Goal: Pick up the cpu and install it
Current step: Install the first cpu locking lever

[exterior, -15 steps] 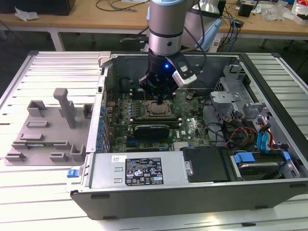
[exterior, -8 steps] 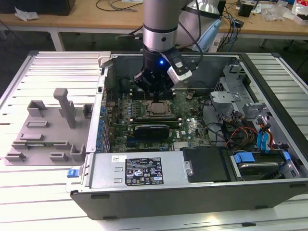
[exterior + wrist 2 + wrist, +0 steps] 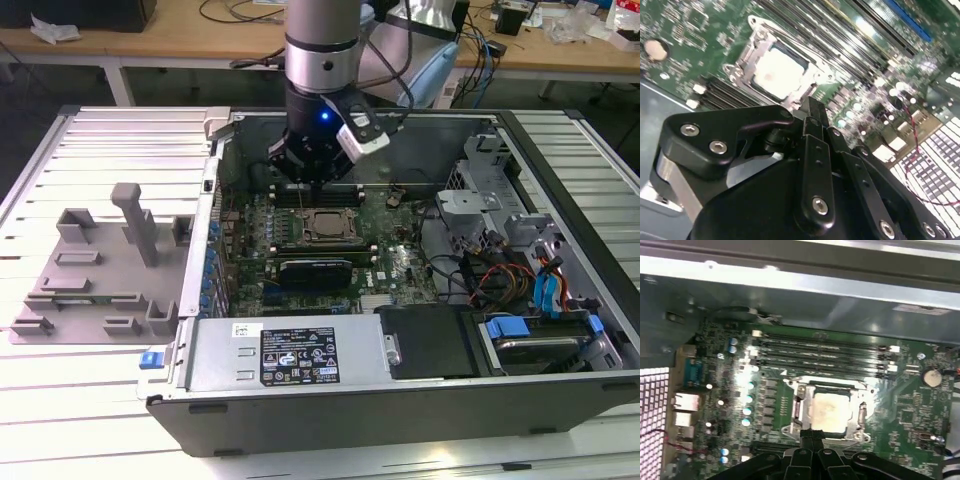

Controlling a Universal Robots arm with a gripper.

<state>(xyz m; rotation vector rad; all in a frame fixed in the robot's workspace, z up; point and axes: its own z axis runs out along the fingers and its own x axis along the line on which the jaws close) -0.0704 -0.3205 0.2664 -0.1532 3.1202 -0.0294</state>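
Observation:
The cpu (image 3: pixel 829 411) lies flat inside the metal-framed socket (image 3: pixel 796 407) on the green motherboard, its pale silver top facing up; the second wrist view has it too (image 3: pixel 776 73). In the exterior view the cpu (image 3: pixel 325 223) sits at the middle of the board inside the open computer case. My gripper (image 3: pixel 311 186) hangs just above the socket's far edge. Its black fingers (image 3: pixel 812 436) are pressed together with nothing between them, and in the second wrist view the gripper (image 3: pixel 807 104) ends beside the socket frame, off the chip.
The case walls (image 3: pixel 215 190) surround the board. Memory slots (image 3: pixel 820 352) run beside the socket, and a black heatsink (image 3: pixel 315 268) sits on its near side. Drive bays and cables (image 3: pixel 520 280) fill the exterior view's right. A grey fixture (image 3: pixel 100 265) with upright blocks stands on the exterior view's left.

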